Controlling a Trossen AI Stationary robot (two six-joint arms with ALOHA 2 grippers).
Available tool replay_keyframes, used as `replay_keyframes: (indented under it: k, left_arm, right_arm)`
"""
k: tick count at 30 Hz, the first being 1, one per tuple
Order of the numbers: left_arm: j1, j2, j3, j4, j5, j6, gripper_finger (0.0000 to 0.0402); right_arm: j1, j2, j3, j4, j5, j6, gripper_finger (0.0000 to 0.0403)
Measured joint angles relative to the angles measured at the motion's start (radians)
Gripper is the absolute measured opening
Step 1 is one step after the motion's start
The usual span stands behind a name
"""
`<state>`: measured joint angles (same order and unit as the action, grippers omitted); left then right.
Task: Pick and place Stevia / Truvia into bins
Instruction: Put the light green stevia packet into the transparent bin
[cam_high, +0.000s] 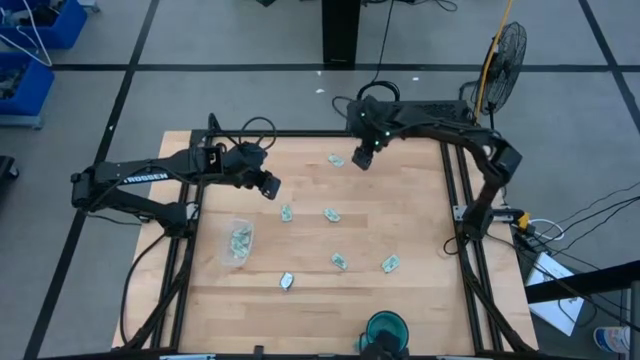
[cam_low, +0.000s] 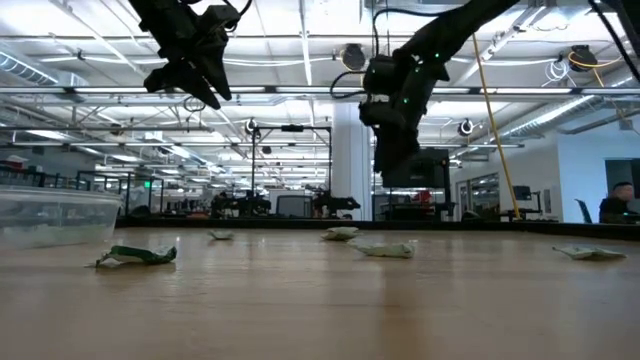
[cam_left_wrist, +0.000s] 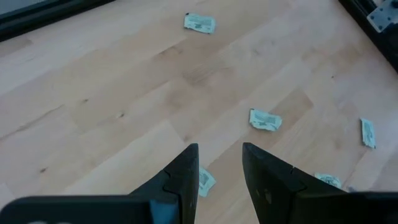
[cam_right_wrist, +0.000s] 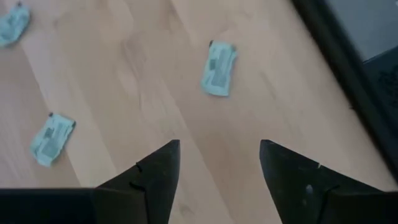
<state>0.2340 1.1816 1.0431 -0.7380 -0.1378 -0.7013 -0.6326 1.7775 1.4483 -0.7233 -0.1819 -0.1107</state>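
Observation:
Several pale green and white sachets lie flat and scattered on the wooden table: one near the far edge (cam_high: 336, 159), two mid-table (cam_high: 287, 213) (cam_high: 331, 214), three nearer (cam_high: 340, 261) (cam_high: 390, 264) (cam_high: 287, 281). The clear tub (cam_high: 236, 241) stands left of them with a few sachets inside. My left gripper (cam_high: 268, 185) hangs open above the table, just beyond the sachet (cam_left_wrist: 204, 180) that shows beside its fingers. My right gripper (cam_high: 362, 158) hangs open high over the far edge, next to the far sachet (cam_right_wrist: 219, 68). Both are well clear of the table in the low view (cam_low: 200, 80) (cam_low: 395, 120).
A teal round object (cam_high: 385, 328) sits at the table's near edge. Black frame rails (cam_high: 462, 215) run along the table's left and right sides. A fan (cam_high: 505, 50) stands beyond the far right corner. Bare wood (cam_high: 400, 200) lies between the sachets.

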Motion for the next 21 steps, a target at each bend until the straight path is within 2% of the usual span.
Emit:
replay_keyframes:
  k: [4, 7, 9, 12, 17, 21]
  left_arm:
    - [0.000, 0.003, 0.000, 0.016, -0.019, 0.000, 0.0129]
    - [0.008, 0.021, 0.000, 0.061, -0.018, 0.037, 0.0129]
    - [0.029, 0.058, 0.000, 0.127, 0.022, 0.069, 0.0129]
    - [0.076, 0.157, 0.000, 0.232, 0.111, 0.110, 0.0129]
    - [0.177, 0.351, -0.001, 0.482, 0.172, 0.105, 0.0129]
    - [0.246, 0.507, -0.001, 0.721, 0.248, 0.101, 0.0129]
  right_arm:
    - [0.047, 0.063, 0.000, 0.004, 0.000, -0.003, 0.0214]
    - [0.086, 0.083, 0.000, -0.015, -0.008, 0.070, 0.0211]
    - [0.109, 0.076, 0.000, -0.029, -0.029, 0.124, 0.0211]
    - [0.145, 0.043, 0.000, -0.056, -0.052, 0.169, 0.0211]
    - [0.210, -0.075, 0.000, -0.043, -0.054, 0.233, 0.0210]
    - [0.263, -0.194, 0.000, -0.062, 0.023, 0.339, 0.0210]
